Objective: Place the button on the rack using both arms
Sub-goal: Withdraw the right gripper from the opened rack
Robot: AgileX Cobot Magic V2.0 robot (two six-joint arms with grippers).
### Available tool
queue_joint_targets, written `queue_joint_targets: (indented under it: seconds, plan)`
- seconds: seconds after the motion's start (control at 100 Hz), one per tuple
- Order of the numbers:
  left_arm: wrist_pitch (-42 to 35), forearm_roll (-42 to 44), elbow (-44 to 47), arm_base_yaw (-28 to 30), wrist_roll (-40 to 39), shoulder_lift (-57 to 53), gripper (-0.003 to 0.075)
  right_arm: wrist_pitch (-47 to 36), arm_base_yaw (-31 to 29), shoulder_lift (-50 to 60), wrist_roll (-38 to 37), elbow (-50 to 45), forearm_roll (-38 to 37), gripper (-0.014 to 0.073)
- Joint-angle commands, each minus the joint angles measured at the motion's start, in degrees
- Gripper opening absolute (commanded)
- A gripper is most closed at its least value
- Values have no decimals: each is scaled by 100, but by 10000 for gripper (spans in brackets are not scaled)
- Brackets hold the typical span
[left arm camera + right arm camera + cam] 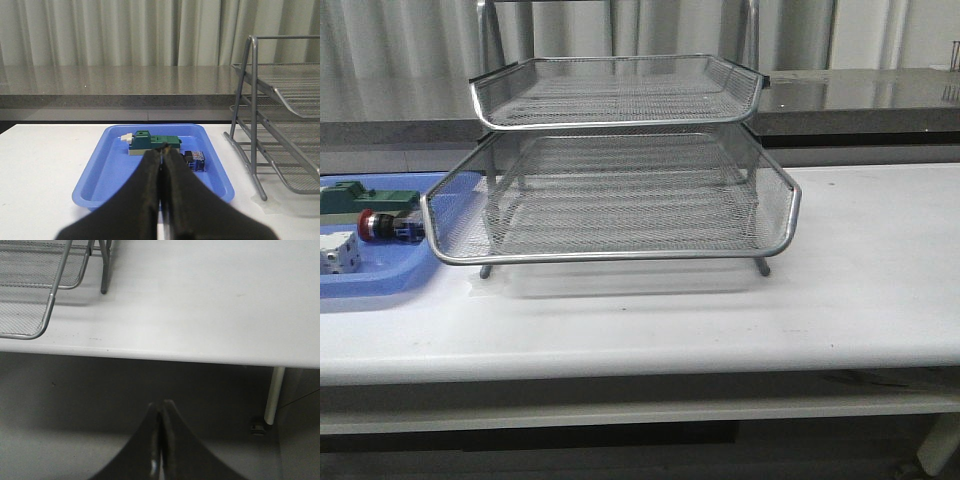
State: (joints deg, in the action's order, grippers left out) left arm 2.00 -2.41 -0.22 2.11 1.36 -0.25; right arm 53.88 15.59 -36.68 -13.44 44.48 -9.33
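Here, button (388, 227) in blue tray (380, 280), beside rack (610, 200) edge.

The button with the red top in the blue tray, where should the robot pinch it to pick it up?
Probably around the black collar of the button, between red cap and blue block. It lies on its side in the blue tray, so come down from above, fingers across its length. The left gripper, shut now, is nearest.

Pale curtains (125, 32) hang behind a grey stone counter (115, 87); the white bench (860, 270) stands on a white leg (274, 395).
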Motion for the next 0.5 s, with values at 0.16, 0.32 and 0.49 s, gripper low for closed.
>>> queue_joint_targets:
  seconds: [0.16, 0.32, 0.49]
  plan:
    - [-500, -46, 326, -49, -59, -177, -21, -301, -25, 7, -25, 138, -150, -68]
    - [-500, -46, 326, -49, -59, -177, -21, -301, -25, 7, -25, 138, -150, -68]
    - [-699, -46, 253, -49, -59, -177, -21, -301, -25, 7, -25, 138, -150, -68]
